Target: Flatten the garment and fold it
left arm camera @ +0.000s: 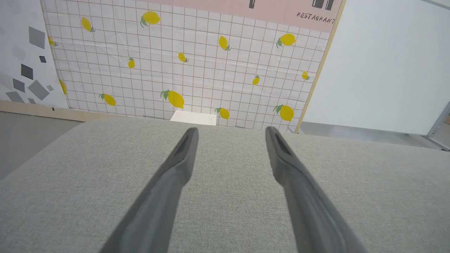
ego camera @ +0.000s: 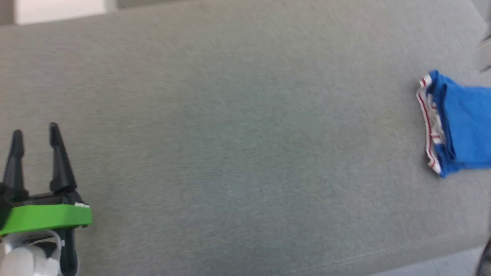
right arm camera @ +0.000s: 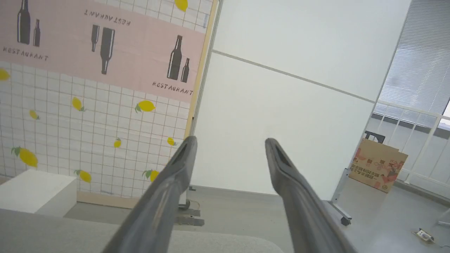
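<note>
FOLDED AND SET ASIDE: A blue shirt (ego camera: 464,122) lies in a compact bundle at the far R of the head view, on a grey cloth-covered surface (ego camera: 245,115), its R part cut off by the picture's edge. Red-and-white striped trim runs down the bundle's L side; blue cloth faces up. No lettering can be made out.

The robot's left tool (ego camera: 35,129) sits at lower L of the head view, well apart from the shirt, w/ a bright green band (ego camera: 46,218) behind its two dark fingers. The fingers stand apart w/ nothing between them. Its wrist view has them spread over bare grey cloth, pointing at a lemon-print wall panel (left arm camera: 197,70) w/ a white box (left arm camera: 194,117) at its foot.

The right tool (right arm camera: 230,140) is likewise spread and holds nothing. Its fingers are raised toward a plain white wall (right arm camera: 281,123), w/ the surface's edge low in that view and grey floor beyond. A cardboard box (right arm camera: 378,165) leans by a railing in the bkgd.
</note>
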Available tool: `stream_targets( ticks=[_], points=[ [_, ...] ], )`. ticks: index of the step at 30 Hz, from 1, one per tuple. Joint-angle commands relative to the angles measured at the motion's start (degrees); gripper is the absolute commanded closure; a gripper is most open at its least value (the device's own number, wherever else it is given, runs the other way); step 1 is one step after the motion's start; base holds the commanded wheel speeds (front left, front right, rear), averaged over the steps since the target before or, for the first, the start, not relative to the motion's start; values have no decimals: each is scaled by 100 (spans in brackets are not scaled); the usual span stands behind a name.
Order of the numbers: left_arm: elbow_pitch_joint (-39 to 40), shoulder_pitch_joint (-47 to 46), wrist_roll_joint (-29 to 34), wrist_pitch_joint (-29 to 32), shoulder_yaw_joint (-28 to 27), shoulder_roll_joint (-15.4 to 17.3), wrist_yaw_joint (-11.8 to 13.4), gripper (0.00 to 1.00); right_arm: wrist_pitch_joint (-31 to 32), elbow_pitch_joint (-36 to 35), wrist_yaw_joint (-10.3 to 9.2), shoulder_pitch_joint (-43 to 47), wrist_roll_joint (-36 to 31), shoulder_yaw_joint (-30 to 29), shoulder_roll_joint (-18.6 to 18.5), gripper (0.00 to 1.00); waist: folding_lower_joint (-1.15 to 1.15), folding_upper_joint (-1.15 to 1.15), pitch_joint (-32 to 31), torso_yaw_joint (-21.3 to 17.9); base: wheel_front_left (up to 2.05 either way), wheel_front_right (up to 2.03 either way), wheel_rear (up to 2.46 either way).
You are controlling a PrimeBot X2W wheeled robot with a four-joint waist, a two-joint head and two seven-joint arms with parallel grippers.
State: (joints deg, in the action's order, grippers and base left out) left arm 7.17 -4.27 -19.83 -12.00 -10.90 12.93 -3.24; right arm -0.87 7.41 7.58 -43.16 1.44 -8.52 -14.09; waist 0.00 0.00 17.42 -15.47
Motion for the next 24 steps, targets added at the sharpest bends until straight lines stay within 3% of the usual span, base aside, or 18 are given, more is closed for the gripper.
stream_targets(
  ticks=[1, 9, 15, 24],
  points=[
    [-77, -115, -10, -56, 14, -40, 38, 0, -200, -83, -9, 267, 100, 72, 252, 0, 0, 0, -748, 734, 0, 0, 0],
    [-407, -117, 72, -184, 64, -300, 256, 0, -918, -65, -9, 1396, 214, 291, 1066, 0, 0, 0, -1235, 1208, 0, 0, 0],
    [-648, -77, 199, -234, 206, -465, 349, 0, -1250, 273, -9, 2189, 698, 395, 1118, 0, 0, 0, -1531, 1469, 0, 0, 0],
    [-917, 157, 460, -263, 507, -589, 416, 0, -1400, 429, -9, 3193, 1019, 529, 1120, 0, 0, 0, -1678, 1443, 0, 0, 0]
  ],
)
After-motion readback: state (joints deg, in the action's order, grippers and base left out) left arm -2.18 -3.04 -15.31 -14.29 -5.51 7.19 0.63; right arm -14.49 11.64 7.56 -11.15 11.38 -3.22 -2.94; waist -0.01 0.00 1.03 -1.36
